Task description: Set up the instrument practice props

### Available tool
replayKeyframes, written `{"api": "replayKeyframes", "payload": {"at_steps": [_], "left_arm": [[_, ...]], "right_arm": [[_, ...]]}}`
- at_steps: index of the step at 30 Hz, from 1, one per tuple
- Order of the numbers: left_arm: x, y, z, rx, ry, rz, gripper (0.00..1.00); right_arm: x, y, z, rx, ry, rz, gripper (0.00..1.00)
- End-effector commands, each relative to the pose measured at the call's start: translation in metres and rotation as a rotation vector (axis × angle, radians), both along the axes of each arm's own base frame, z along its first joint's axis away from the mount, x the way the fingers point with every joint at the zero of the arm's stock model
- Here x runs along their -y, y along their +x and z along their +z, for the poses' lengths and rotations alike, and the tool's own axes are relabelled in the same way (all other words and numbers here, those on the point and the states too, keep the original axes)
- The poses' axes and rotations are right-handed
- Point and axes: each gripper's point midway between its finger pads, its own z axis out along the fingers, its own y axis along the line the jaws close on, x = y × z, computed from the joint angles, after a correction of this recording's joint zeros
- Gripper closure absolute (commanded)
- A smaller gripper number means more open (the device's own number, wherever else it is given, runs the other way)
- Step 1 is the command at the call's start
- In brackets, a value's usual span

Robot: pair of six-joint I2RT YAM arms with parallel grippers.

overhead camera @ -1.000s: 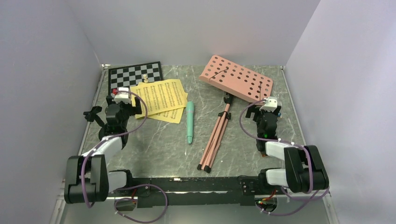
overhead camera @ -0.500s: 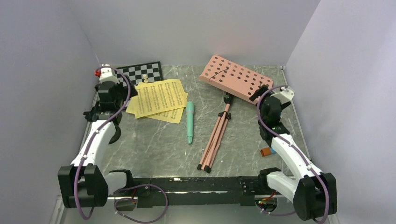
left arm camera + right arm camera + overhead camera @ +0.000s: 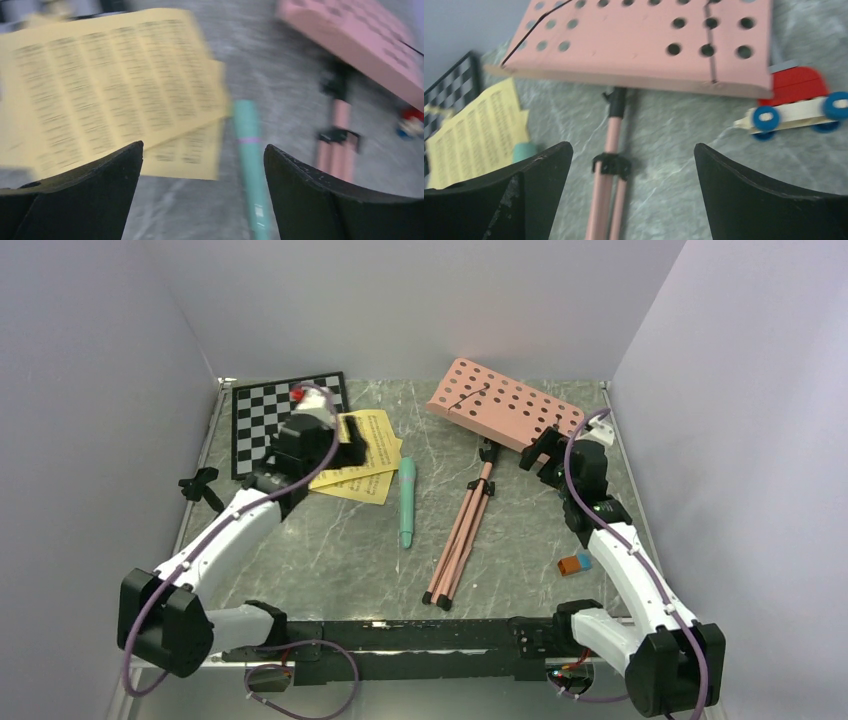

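Your left gripper (image 3: 348, 443) hangs over the sheets (image 3: 372, 462), its fingers spread wide with nothing between them. In your left wrist view the two yellow sheets (image 3: 115, 90) lie flat and overlapping on the worktop (image 3: 340, 560). The green tube (image 3: 250, 150) lies just beside their right edge, pointing lengthwise from far to near. From above, the tube (image 3: 406, 502) is between the sheets and the stand's legs (image 3: 458, 535).

The music stand is down on its side. Its pink plate (image 3: 505, 407) is at the far right, and the legs are folded together, running toward the near edge.

Your right gripper (image 3: 535, 452) hovers just beside the plate's right end, jaws spread and empty. Your right wrist view looks along the plate (image 3: 649, 45) and shows a red toy car (image 3: 796, 97) close to its corner.

The small black stand (image 3: 198, 483) sits at the worktop's left edge, apart from the sheets. The chessboard (image 3: 258, 412) is in the far left corner. Orange and blue blocks (image 3: 573, 563) lie beside your right arm.
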Motion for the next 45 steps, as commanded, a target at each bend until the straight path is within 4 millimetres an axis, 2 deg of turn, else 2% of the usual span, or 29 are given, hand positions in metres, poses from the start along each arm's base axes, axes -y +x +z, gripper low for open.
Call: {"api": "replayKeyframes", "payload": {"at_steps": [1, 6, 9, 12, 20, 22, 28, 34, 40, 45], "left_arm": [[0.092, -0.022, 0.037, 0.098, -0.017, -0.255, 0.05], [0.177, -0.043, 0.003, 0.033, 0.027, -0.449, 0.07], [0.212, -0.047, -0.019, -0.015, 0.058, -0.507, 0.08], [0.238, -0.049, -0.038, -0.048, 0.086, -0.552, 0.1], [0.278, -0.06, -0.07, -0.083, 0.153, -0.633, 0.11], [0.285, -0.065, -0.074, -0.09, 0.162, -0.655, 0.12], [0.294, -0.078, -0.08, -0.091, 0.16, -0.7, 0.13], [0.302, -0.095, -0.091, -0.107, 0.174, -0.741, 0.14], [0.304, -0.106, -0.105, -0.128, 0.208, -0.75, 0.14], [0.295, -0.109, -0.117, -0.15, 0.241, -0.725, 0.14]], "right_arm": [[-0.046, -0.01, -0.003, -0.016, 0.161, 0.206, 0.03], [-0.059, -0.013, -0.017, -0.043, 0.229, 0.252, 0.05], [-0.062, -0.014, -0.03, -0.073, 0.247, 0.255, 0.05], [-0.069, -0.012, -0.045, -0.115, 0.279, 0.276, 0.06], [-0.079, 0.01, -0.074, -0.174, 0.342, 0.272, 0.13], [-0.081, 0.018, -0.088, -0.202, 0.354, 0.267, 0.15], [-0.085, 0.044, -0.108, -0.221, 0.373, 0.249, 0.23], [-0.086, 0.066, -0.111, -0.18, 0.356, 0.241, 0.26], [-0.103, 0.076, -0.122, -0.192, 0.35, 0.281, 0.33], [-0.114, 0.081, -0.139, -0.219, 0.341, 0.279, 0.42]]}}
